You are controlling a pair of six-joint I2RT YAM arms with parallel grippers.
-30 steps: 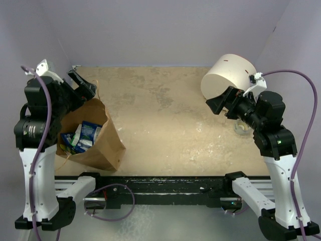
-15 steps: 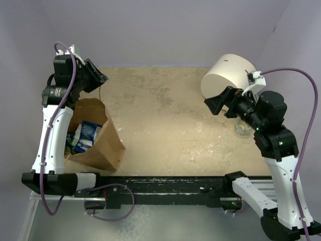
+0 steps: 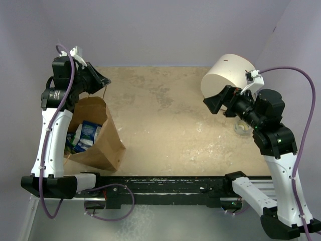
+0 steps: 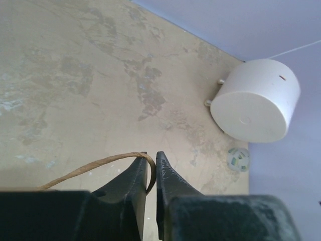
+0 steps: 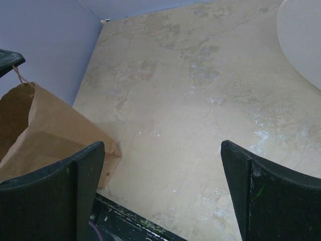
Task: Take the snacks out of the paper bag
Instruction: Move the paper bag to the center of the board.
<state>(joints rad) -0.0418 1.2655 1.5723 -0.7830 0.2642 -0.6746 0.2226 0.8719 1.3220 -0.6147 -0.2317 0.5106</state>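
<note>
My left gripper is clenched on the thin tan handle of the paper bag, with the loop pinched right at the fingertips. The bag stands at 8 o'clock on the table, mouth open, and the snacks are all inside. My right gripper hangs released and wide, out at 3 o'clock beside the white cylinder, well apart from the bag. Risks as I judge them: the grip is shallow, so the string could slip out if I pull toward 12. A harder pull may tear the handle from the paper, or tip the bag and spill packets toward the near edge at 6. My right arm has a long reach to the bag mouth and could crush its wall. Against a second ago, my left arm has lowered from a hunched pose over the bag's 9 o'clock side and swung toward 2. The bag and right arm have hardly shifted.
</note>
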